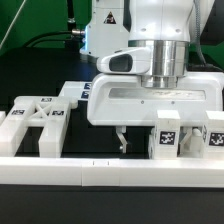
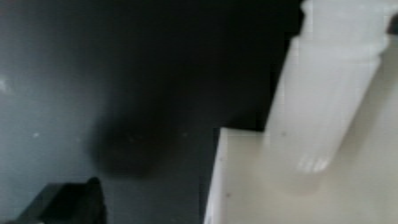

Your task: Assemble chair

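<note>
Where the arm comes down at the middle of the exterior view, its gripper (image 1: 146,142) hangs low over the black table (image 1: 30,85), and its wide white body fills much of the picture. One thin finger (image 1: 122,141) shows beneath that body, with its tip close above the table. The other is partly hidden behind a cube, but the jaws are open. A white part can be seen between them.

The chair is in loose parts on the table. An X-braced frame (image 1: 35,122) lies flat toward the exterior view's left. Two tagged cubes (image 1: 168,136) stand toward the right, just beside the gripper, and the far one is cut off by the picture edge. Behind the frame a flat white tagged piece (image 1: 72,92) is partly covered by the gripper body; what it is cannot be made out. A long plain rail (image 1: 100,160) runs across the front and hides the lower edges of the frame and cubes.

The wrist view is badly blurred. It shows a round white post (image 2: 338,80) meeting a pale slab (image 2: 294,185) over the dark table. A dark shape (image 2: 68,203) sits in one corner, and none of these can be identified.
</note>
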### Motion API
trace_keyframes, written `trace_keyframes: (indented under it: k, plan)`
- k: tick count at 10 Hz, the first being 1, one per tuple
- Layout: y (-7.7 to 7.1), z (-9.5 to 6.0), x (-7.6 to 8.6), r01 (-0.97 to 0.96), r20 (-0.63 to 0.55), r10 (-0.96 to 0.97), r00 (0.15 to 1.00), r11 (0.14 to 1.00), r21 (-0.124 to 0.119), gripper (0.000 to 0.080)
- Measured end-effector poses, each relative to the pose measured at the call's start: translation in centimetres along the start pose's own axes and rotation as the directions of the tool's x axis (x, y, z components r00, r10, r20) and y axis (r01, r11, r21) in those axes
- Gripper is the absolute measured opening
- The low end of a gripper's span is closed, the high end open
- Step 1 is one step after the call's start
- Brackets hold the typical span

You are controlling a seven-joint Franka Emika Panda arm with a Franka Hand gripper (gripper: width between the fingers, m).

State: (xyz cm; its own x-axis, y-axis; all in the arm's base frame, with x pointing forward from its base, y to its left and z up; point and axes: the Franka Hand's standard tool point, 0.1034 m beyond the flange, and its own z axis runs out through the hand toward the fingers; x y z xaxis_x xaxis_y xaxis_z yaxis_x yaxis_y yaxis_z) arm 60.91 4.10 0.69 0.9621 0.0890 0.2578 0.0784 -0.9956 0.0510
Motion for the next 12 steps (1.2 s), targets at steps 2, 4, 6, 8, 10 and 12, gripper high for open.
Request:
trace_keyframes:
  k: [2,4,6,8,10,12]
  plan:
    - [0.2,0.0,0.1,-0.002,0.0,0.002,1.0,1.0,0.0,0.037]
    - [0.2,0.0,0.1,-0.003,0.0,0.003,1.0,1.0,-0.001,0.0231]
    - [0.5,-0.1,0.2,-0.007,-0.004,0.007,1.0,1.0,-0.003,0.0084]
    - [1.1,-0.4,0.3,-0.002,-0.007,0.002,1.0,1.0,-0.005,0.0036]
    - [2.8,-2.0,0.2,0.02,0.0,-0.02,1.0,1.0,-0.002,0.0035]
    - [4.4,-4.9,0.3,-0.003,0.061,0.002,0.998,1.0,0.027,0.0033]
